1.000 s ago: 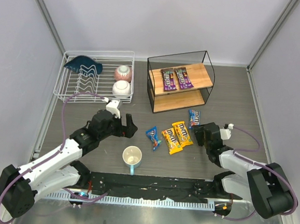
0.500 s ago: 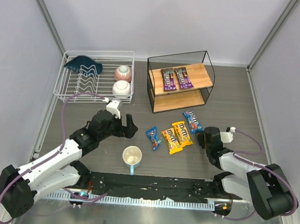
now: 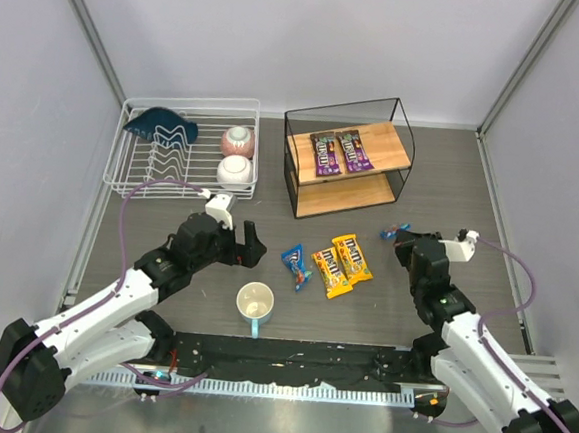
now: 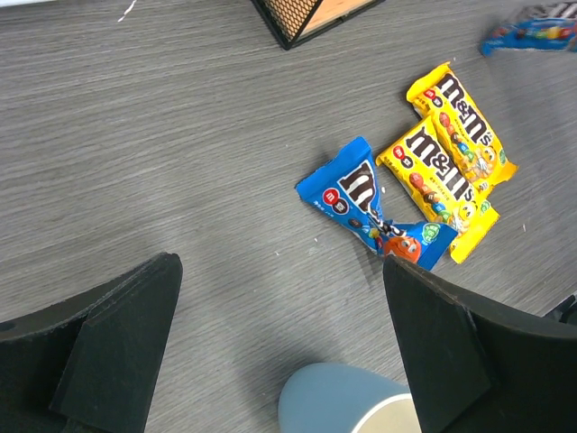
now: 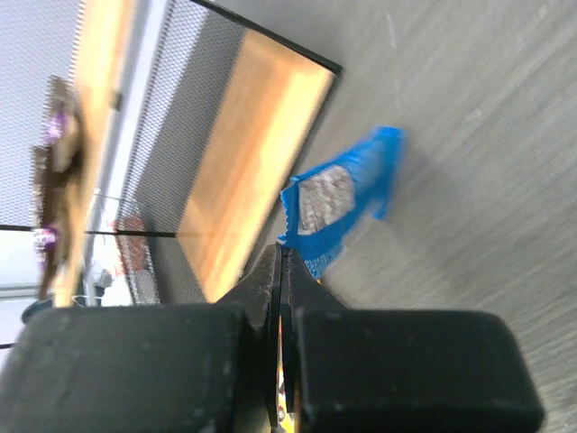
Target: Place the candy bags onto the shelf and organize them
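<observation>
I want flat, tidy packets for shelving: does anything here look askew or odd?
The blue glossy candy packet lying on the grey table near the light blue mug is twisted at its middle, so it does not lie flat. The other blue packet, held by its edge in the right gripper, does not lie flat either.

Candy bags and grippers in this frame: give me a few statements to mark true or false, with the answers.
1. Both purple candy bags lie on the top board of the shelf. True.
2. The right gripper is open and empty. False: it is shut on the edge of a blue candy bag.
3. The left gripper holds the other blue bag. False: it is open, and that bag lies on the table beside the yellow bags.
4. The two yellow bags lie side by side on the table. True.
</observation>
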